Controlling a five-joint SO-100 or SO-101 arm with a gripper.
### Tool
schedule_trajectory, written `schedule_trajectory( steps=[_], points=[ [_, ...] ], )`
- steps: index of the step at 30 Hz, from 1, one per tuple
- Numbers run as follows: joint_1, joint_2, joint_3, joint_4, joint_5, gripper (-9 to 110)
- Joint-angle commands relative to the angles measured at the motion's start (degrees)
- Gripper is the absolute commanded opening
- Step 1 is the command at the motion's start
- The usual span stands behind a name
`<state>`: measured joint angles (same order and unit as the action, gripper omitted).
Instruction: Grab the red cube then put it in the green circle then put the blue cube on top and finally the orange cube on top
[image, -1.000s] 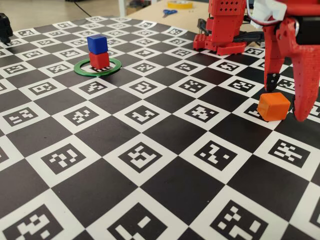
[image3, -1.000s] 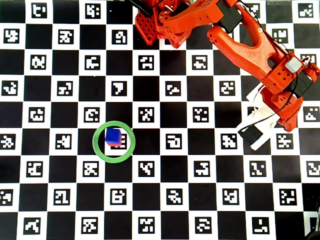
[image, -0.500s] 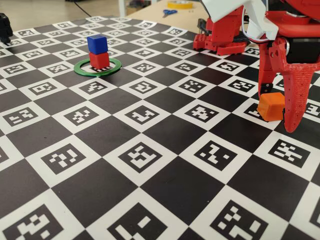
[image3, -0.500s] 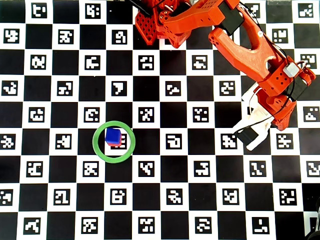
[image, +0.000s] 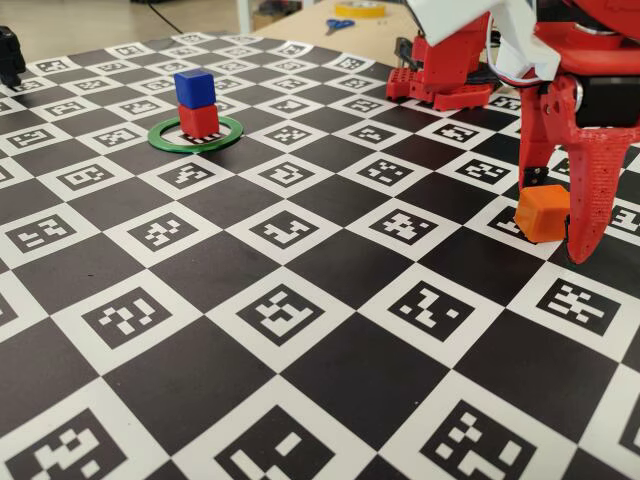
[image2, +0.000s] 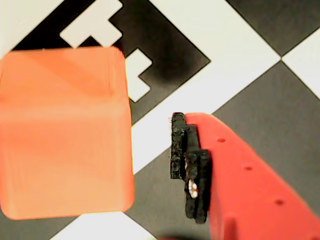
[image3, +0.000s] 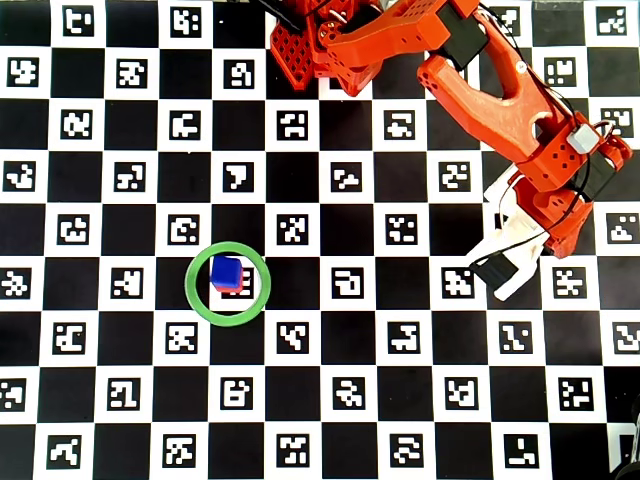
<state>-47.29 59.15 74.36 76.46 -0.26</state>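
End effector (image: 556, 215) straddles orange cube (image: 542, 212), fingers apart, near board's right edge.

surface (image: 200, 290) is showing a black-and-white checker mat with a coded marker in each white square, blue-handled scissors (image: 339, 24) and a yellow tape roll (image: 363, 8) are lying on a wooden top behind it

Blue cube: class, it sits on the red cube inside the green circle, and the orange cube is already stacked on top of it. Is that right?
Not quite. The blue cube does sit on the red cube inside the green circle, but the fixed view shows the orange cube on the board, between the pincer fingers.
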Motion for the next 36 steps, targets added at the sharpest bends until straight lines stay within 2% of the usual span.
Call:
schedule_trajectory(
  steps=[1, 5, 17, 28, 36],
  points=[
    [-0.7, 1.05, -0.26, -0.44, -0.88, 31],
    [-0.7, 0.97, -0.26, -0.44, -0.97, 20],
    [-0.62, 1.05, -0.26, -0.62, -2.11, 7],
    [4.75, 6.15, -2.02, 2.2, -5.89, 7],
    [15.21, 14.59, -1.67, 7.21, -9.4, 6]
  ],
)
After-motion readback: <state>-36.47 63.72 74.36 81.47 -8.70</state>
